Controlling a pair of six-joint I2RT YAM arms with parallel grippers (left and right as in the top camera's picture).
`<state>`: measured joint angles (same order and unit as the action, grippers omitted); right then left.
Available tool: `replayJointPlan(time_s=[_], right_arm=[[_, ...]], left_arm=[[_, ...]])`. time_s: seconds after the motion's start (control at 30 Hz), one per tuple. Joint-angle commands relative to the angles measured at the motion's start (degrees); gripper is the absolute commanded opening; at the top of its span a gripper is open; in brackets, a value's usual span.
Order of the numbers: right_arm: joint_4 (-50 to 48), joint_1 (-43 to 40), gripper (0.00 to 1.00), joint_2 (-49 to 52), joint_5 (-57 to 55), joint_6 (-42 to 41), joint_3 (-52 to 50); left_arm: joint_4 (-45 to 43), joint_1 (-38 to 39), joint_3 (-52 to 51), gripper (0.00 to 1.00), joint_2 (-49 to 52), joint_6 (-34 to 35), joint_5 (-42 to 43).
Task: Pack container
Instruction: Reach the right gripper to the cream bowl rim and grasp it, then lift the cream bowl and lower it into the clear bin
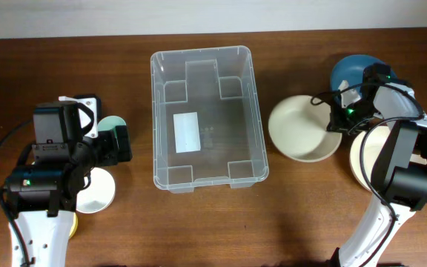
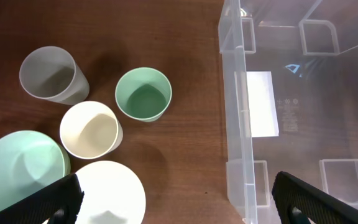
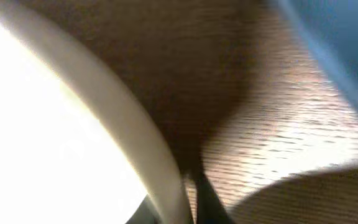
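Fingers (image 3: 207, 208) of the right gripper (image 1: 336, 124) sit on either side of the cream bowl (image 1: 299, 130) rim, apparently to pinch it for lifting, and they have all but closed on it. The container (image 1: 221, 148) lies empty at mid-table, just beside that bowl. The left gripper (image 2: 176, 186) hangs spread wide and empty between the green cup (image 2: 143, 93) and the container's wall, probably ready to pick a cup

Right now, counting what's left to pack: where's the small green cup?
Left wrist view: the green cup stands upright on the table, left of the container, with the cream cup and grey cup further left.
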<state>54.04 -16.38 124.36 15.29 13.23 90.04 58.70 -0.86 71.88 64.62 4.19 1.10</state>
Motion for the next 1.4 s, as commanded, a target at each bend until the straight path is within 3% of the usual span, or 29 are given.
replayJointPlan(time_s=[0.0, 0.23, 0.47, 0.67, 0.97, 1.17, 1.37], right_arm=[[0.1, -0.1, 0.04, 0.9, -0.2, -0.2, -0.9], [0.6, -0.1, 0.04, 0.9, 3.1, -0.7, -0.9], [0.1, -0.1, 0.04, -3.6, 7.2, -7.6, 0.1], [-0.8, -0.1, 0.04, -12.8, 3.9, -13.7, 2.4], [-2.8, 0.4, 0.04, -29.4, 3.5, -16.0, 3.0], [-4.3, 8.2, 0.04, -37.7, 2.6, -16.7, 4.2], [-5.1, 26.1, 0.04, -35.3, -10.7, -16.7, 8.3]], left_arm=[[-0.1, 0.0, 1.2, 0.99, 0.2, 0.5, 0.7], [-0.1, 0.0, 1.2, 1.0, 0.2, 0.5, 0.6], [-0.2, 0.0, 1.2, 0.99, 0.2, 0.5, 0.6], [-0.2, 0.0, 1.2, 0.99, 0.2, 0.5, 0.6], [0.0, 0.0, 1.2, 0.99, 0.2, 0.5, 0.6], [0.2, 0.0, 1.2, 1.0, 0.2, 0.6, 0.7], [0.2, -2.6, 1.2, 1.0, 0.2, 2.7, 0.7]])
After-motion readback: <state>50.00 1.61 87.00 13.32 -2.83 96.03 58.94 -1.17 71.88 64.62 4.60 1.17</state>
